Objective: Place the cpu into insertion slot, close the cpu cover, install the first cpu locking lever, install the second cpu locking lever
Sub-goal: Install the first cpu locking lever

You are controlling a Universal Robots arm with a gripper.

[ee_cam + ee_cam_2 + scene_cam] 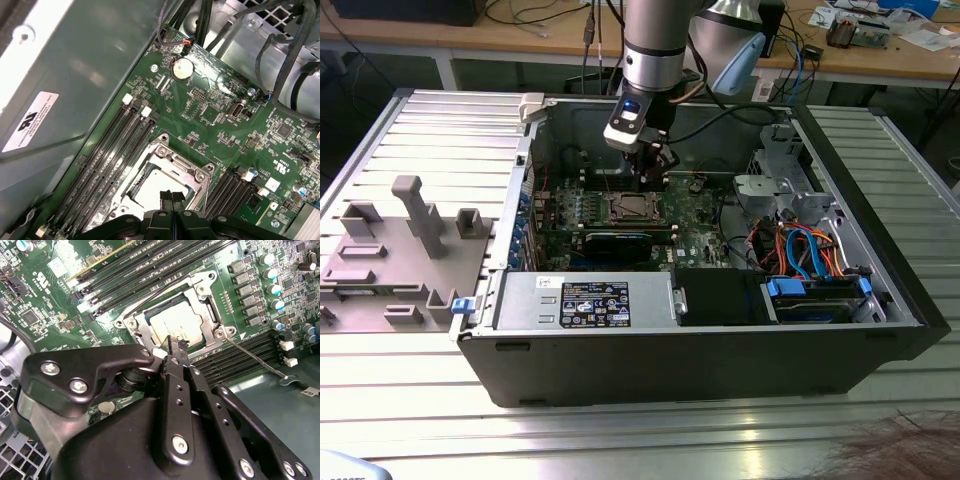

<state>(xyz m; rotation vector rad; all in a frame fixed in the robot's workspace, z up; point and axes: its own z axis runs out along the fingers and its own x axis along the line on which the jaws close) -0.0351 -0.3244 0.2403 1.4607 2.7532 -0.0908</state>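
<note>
Gripper [176, 344] is pinched fully together on nothing, tips just over the cpu cover [141, 331], we judge for pressing it down. Beyond, the cpu [177, 320] sits in the insertion slot [162, 305]; a locking lever [260, 362] juts free.

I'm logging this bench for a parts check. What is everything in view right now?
computer case: one, black, open, on the ribbed metal table
motherboard: one, green, inside the case
cpu cover: one, silvery, down on the motherboard
cpu: one, silvery, showing through the cover's window
locking levers: two, thin silvery wires, one sticking out from the cover's corner, one along the cover's other side
memory slots: several, black, either side of the cpu
power supply: one, silvery, at the case's near wall in the exterior view
fixture tray: one, grey, on the table, the exterior view's left
robot arm: one, silver-grey, reaching into the case
claw: one, black, shut, tips just over the cpu cover
</note>
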